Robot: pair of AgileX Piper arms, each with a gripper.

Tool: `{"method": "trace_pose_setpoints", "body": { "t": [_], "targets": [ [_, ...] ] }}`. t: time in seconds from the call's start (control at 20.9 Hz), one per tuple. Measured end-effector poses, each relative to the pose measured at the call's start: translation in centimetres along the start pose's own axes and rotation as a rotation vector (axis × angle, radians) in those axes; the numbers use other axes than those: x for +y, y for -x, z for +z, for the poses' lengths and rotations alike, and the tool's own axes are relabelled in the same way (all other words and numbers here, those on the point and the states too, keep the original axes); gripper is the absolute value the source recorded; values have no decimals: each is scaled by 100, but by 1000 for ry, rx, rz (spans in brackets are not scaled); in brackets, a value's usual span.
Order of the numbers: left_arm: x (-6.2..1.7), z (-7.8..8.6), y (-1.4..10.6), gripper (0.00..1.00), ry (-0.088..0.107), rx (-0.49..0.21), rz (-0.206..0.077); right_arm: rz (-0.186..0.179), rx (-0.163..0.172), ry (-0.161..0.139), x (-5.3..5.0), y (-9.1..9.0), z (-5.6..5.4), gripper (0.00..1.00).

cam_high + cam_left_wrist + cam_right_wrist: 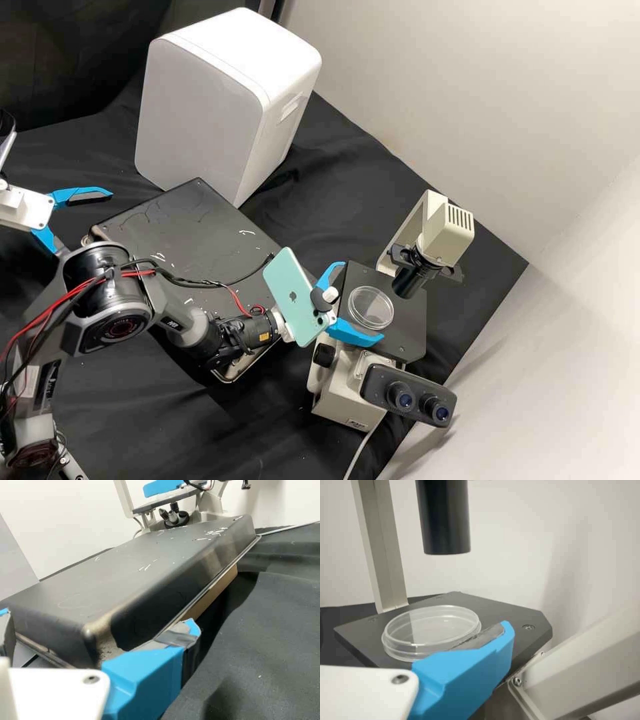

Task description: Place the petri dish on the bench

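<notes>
A clear, empty petri dish (371, 307) lies flat on the black stage (407, 333) of a microscope, below the dark objective tube (443, 515). My right gripper (361, 302) is open at the stage's near side, one blue finger on either side of the dish's near rim. In the right wrist view one of its fingers (470, 670) sits low, right beside the petri dish (432, 630), with no grip on it. My left gripper (83, 223) stands open and empty at the far left of the bench, beside a flat black case (140, 585).
The beige microscope (353, 393) stands at the bench's right, close to the wall. The flat black case (193, 233) lies mid-bench under the right arm. A large white box (227, 100) stands behind it. A mint-green phone (297, 307) is mounted on the right wrist.
</notes>
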Motion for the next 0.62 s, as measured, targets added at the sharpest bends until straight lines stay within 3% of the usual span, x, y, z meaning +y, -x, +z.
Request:
{"method": "trace_pose_setpoints", "body": {
  "t": [0.38, 0.62],
  "targets": [
    [-24, 0, -8, 100, 1, -1, -13, -9, -10, 0, -4, -9, 4, 100],
    [-24, 0, -8, 100, 1, -1, -13, -14, -16, -1, 17, -107, -23, 100]
  ]
}}
